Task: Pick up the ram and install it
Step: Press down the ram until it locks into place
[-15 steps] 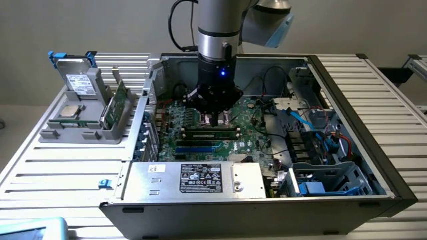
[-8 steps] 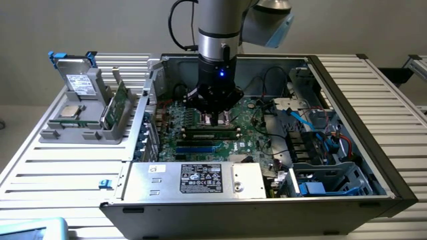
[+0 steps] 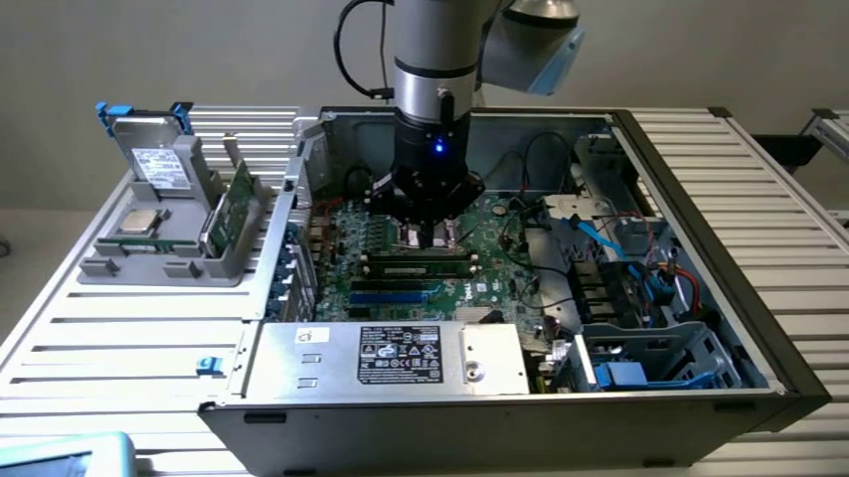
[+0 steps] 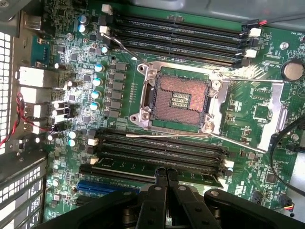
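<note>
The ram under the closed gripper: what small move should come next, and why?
Probably a short, straight push down. The shut gripper touches the top edge of the ram, which stands in a slot beside the empty processor socket; whether it is fully seated I cannot tell.

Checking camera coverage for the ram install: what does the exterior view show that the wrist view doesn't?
Exterior view: the grey parts holder beside the case with a green card and a silver chip, plus the power supply and drive cage.
Wrist view: the open CPU socket and its latch lever.
Both: the motherboard, the ram in a slot, and the shut pincer on it.
</note>
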You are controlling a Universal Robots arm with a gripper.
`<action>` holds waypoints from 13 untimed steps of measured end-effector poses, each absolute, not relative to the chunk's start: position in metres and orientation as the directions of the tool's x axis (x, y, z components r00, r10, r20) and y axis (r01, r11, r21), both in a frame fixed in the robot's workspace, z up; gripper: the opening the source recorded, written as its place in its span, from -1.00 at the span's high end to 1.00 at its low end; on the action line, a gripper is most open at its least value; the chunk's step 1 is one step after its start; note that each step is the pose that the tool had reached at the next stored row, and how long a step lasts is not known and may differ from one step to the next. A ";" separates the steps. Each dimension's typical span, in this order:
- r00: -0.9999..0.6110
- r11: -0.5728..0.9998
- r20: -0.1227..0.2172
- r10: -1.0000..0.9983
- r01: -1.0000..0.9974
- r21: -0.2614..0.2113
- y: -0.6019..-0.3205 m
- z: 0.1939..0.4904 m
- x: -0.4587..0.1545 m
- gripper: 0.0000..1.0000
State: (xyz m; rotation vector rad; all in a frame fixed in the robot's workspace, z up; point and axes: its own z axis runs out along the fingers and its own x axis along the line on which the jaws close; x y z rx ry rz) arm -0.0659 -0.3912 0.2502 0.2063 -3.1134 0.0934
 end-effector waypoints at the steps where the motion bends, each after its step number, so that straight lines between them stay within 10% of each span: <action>1: -0.991 0.990 0.024 -0.129 -0.130 -0.058 -0.392 0.250 -0.066 0.78; 13: -0.993 0.992 0.020 -0.112 -0.113 -0.059 -0.394 0.250 -0.066 0.78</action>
